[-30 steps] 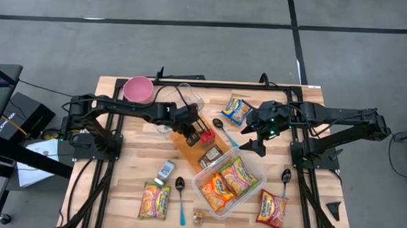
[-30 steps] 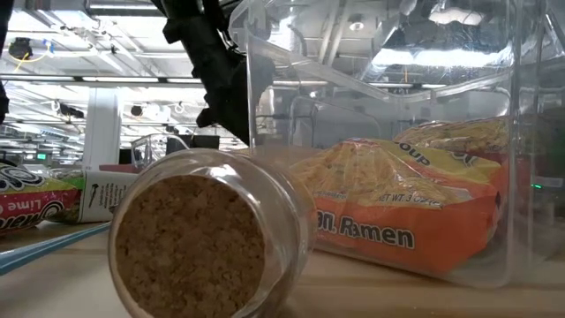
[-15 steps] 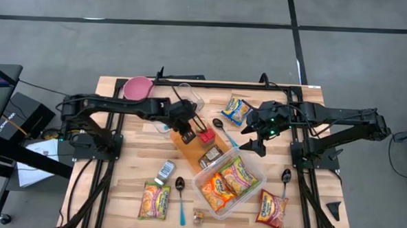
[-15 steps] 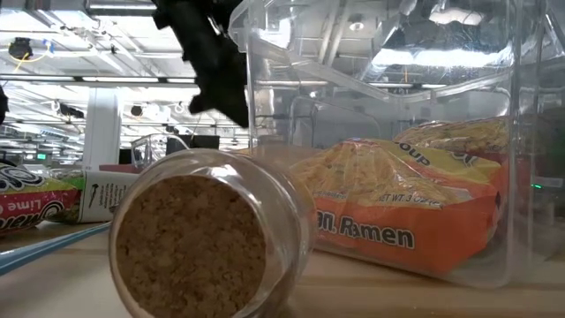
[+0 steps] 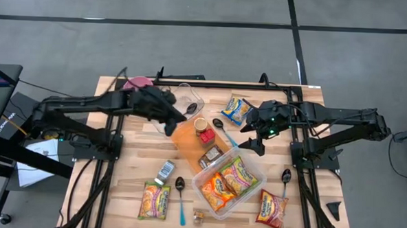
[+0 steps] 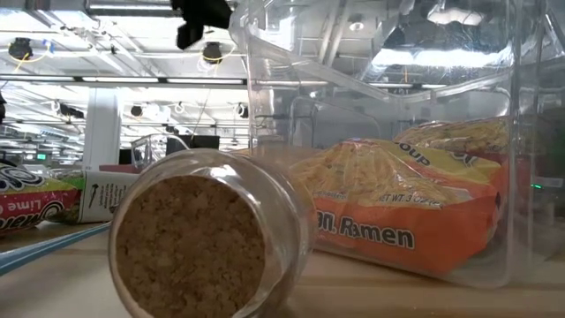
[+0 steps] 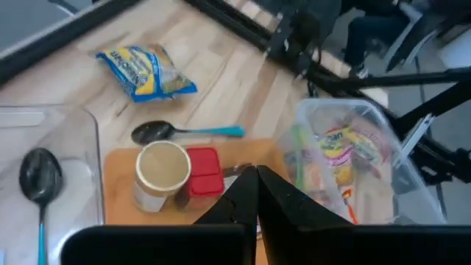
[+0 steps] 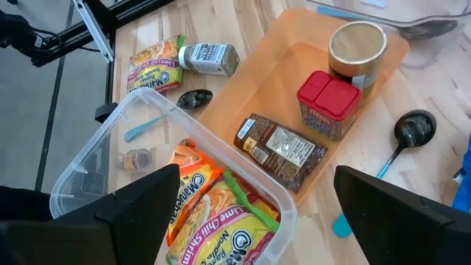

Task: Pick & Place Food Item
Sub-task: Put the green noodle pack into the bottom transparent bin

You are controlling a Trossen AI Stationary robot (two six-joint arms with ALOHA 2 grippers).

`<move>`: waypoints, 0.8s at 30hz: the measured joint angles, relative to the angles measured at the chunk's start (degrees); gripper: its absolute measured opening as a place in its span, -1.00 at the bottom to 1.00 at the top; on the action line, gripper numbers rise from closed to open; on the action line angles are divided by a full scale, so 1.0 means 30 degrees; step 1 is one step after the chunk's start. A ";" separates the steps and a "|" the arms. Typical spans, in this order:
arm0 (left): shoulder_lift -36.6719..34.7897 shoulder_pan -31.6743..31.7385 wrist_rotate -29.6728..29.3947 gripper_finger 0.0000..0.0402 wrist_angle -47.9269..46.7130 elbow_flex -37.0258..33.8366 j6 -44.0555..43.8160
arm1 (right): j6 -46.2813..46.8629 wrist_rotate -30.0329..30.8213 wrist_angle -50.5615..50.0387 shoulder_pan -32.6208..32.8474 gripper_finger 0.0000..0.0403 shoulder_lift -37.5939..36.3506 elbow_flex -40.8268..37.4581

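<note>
Left gripper (image 5: 167, 124): fingers clenched together, grasping nothing, raised above the orange board (image 5: 188, 145) toward the worktop's far-left side. Right gripper (image 5: 255, 142): jaws spread wide, empty, hanging over the far edge of the clear bin (image 5: 245, 191). Board contents: tan-lidded jar (image 5: 200, 124), red-capped container (image 5: 207, 135), brown packet (image 5: 210, 156). Bin contents: two ramen packs (image 5: 228, 181).

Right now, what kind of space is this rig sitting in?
Likely a robotics lab or industrial workshop: the wooden table stands on a grey concrete floor with dark taped lines, and the low view shows an open ceiling with strip lights and exposed services.
</note>
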 joint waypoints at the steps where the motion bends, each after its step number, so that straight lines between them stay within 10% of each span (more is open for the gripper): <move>1: -0.0215 0.0000 -0.0079 -1.00 0.0036 -0.0008 -0.0002 | 0.0000 0.0005 -0.0002 0.0000 0.77 -0.0002 0.0000; 15: -0.1004 -0.0038 -0.0649 -0.90 0.0409 0.0004 -0.0039 | 0.0004 0.0062 0.0171 -0.0003 0.77 0.0000 0.0000; 24: -0.0768 -0.4788 0.4421 -0.76 -0.3072 0.0004 -0.2121 | 0.0160 0.0039 0.0156 0.0000 0.77 0.0000 0.0000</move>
